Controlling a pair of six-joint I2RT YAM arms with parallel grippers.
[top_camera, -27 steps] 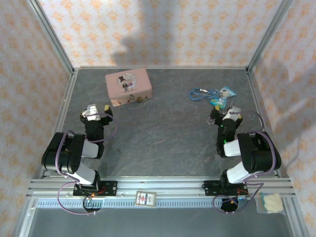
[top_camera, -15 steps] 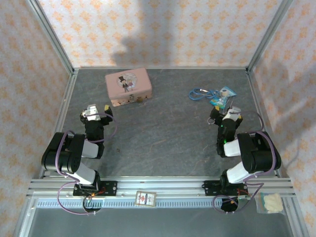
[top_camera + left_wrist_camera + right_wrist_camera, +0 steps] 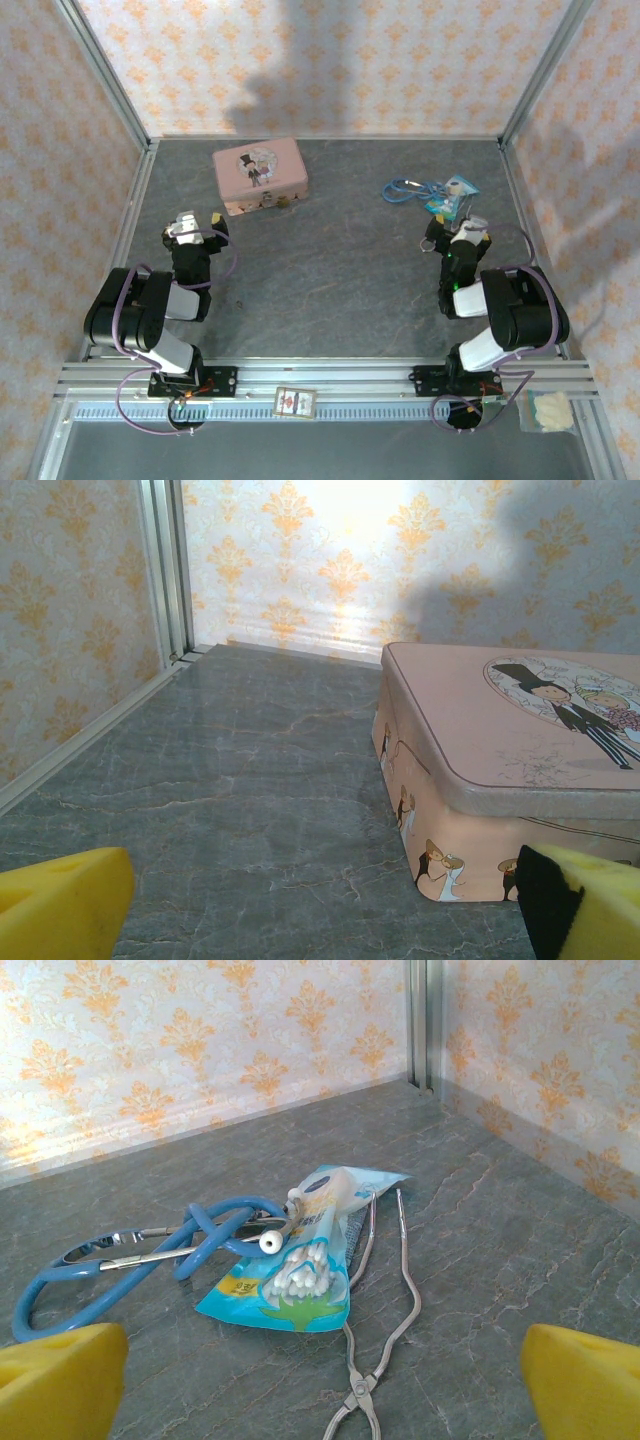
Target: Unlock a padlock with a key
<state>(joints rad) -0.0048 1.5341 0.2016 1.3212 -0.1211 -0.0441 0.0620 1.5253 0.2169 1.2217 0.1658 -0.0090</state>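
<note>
A tiny brass padlock [image 3: 272, 200] sits at the front face of the pink tin [image 3: 260, 175], too small to show detail. The key is hidden from view. My left gripper [image 3: 199, 224] hovers low over the table, just left of and in front of the tin, open. In the left wrist view its yellow fingertips [image 3: 60, 905] stand wide apart with bare table between them, and the tin's corner [image 3: 470, 810] lies ahead on the right. My right gripper [image 3: 455, 228] is open too, just short of the teal packet [image 3: 448, 197]. Nothing lies between its pads [image 3: 585, 1380].
A blue stethoscope [image 3: 150, 1250], a teal packet of cotton swabs [image 3: 300, 1270] and metal forceps [image 3: 395, 1300] lie in front of the right gripper. Patterned walls with metal posts [image 3: 105, 85] close in the table. A small card [image 3: 295, 401] rests on the front rail.
</note>
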